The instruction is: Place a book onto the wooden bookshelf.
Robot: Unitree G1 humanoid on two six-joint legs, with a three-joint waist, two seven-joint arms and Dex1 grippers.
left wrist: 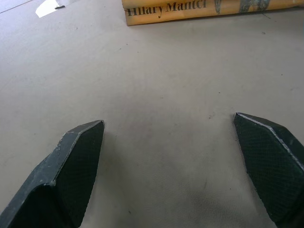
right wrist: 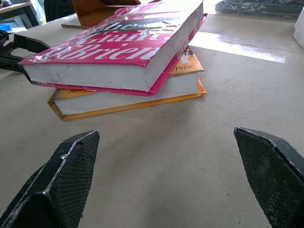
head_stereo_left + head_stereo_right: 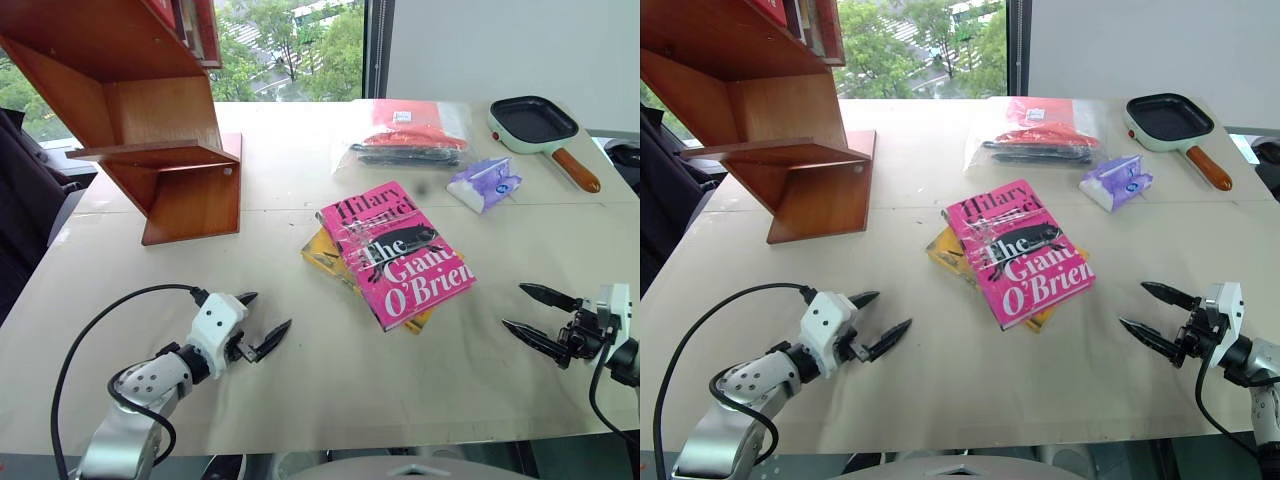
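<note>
The thick pink book lies flat at the table's middle, stacked on a yellow book. The reddish-brown wooden bookshelf stands at the far left of the table. My left gripper hovers low over the table near the front left, open and empty, well short of the books. At the front right, my right gripper is open and empty too, pointing toward the books' page edges. In the left wrist view the yellow book's spine lies beyond the open fingers.
A clear bag with red and black contents, a purple-white pack and a mint pan with a brown handle sit at the far right. The other gripper's black fingertips appear beyond the books in the right wrist view.
</note>
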